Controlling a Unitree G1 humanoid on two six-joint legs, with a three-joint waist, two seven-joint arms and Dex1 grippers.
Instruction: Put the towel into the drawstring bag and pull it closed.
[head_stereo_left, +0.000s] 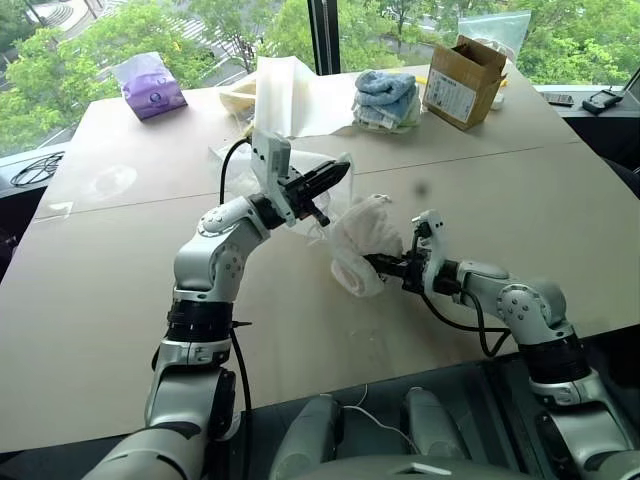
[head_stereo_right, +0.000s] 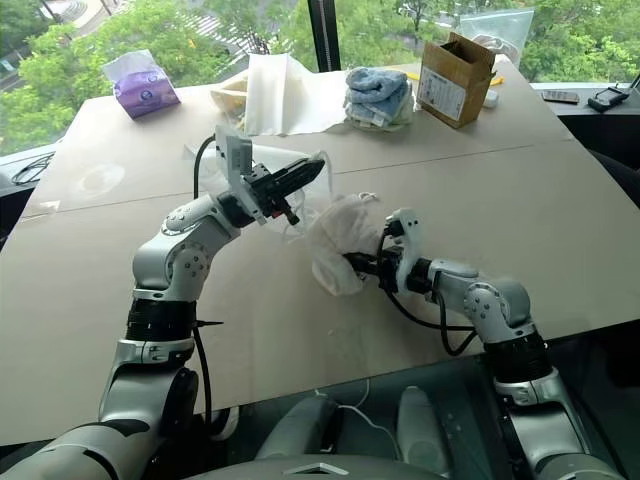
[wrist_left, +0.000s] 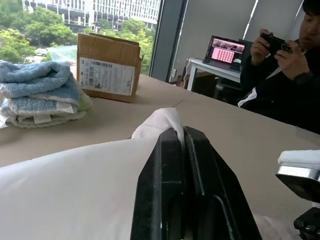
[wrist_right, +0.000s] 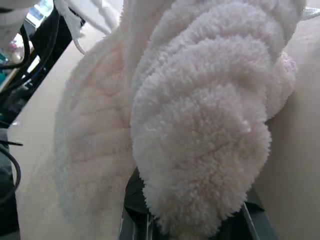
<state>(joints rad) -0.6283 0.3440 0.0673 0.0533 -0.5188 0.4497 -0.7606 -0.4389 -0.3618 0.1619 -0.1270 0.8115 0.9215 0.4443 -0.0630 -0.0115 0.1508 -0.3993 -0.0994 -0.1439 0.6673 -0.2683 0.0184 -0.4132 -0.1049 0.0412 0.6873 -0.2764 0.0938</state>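
Left pincer (head_stereo_left: 335, 176) is clamping the drawstring bag (wrist_left: 75, 185); right pincer (head_stereo_left: 378, 264) is gripping the towel (wrist_right: 200, 125) beside it. Left wrist view is adding a person (wrist_left: 287, 65) well to the right of the cardboard box (wrist_left: 107, 74).

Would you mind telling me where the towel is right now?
The towel is bunched at the table's middle in the head views, held by the right gripper, just right of the left gripper, which pinches the bag.

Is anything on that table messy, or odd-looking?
Nothing is spilled or broken. The oddest sight is mid-table: the towel hangs bunched from the right gripper, while the left gripper pinches the thin drawstring bag up off the table. At the far edge, a white sheet lies rumpled.
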